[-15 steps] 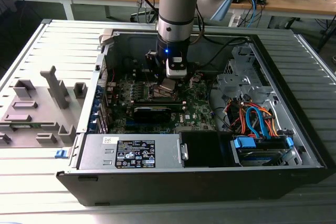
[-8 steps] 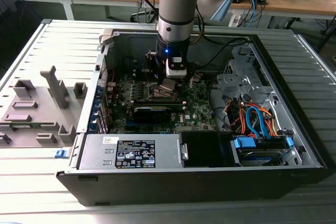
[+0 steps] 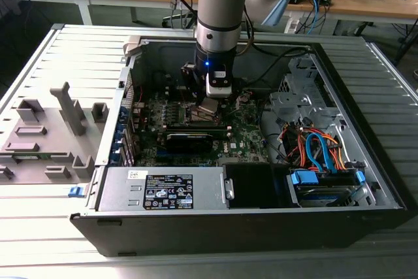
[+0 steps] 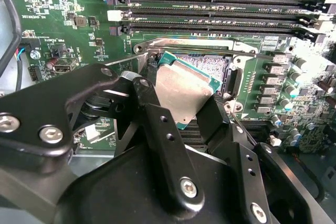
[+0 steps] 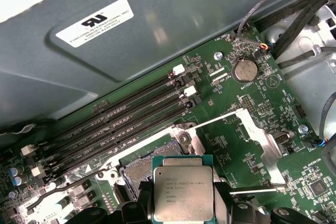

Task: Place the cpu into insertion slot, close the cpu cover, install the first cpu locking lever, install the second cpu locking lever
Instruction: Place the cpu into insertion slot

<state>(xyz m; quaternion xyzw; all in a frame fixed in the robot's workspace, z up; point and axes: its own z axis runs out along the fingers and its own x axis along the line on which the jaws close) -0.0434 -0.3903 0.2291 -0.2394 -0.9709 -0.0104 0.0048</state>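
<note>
Presently one gripper (image 4: pixel 181 106) clamps one cpu (image 5: pixel 182 195), tilted over one open insertion slot (image 4: pixel 212 65), four memory slots (image 5: pixel 126 124) on each side, one power supply (image 3: pixel 163 191) at six o'clock in the exterior view.

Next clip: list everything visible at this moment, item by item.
computer case: one, black and grey, open, on slatted table
circuit board: one, green, inside the case
insertion slot: one, dark, silver-framed, on the board
cpu cover: one, silver-grey, swung open beside the slot
cpu: one, silvery top, gripped near the slot
memory slots: eight, black, on both sides of the slot
coin battery: one, silver, on the board
power supply: one, grey, case's near edge
cables: several, blue and orange, exterior view's right
arm: one, grey and blue, above the case
claw: one, black, shut on the cpu
</note>
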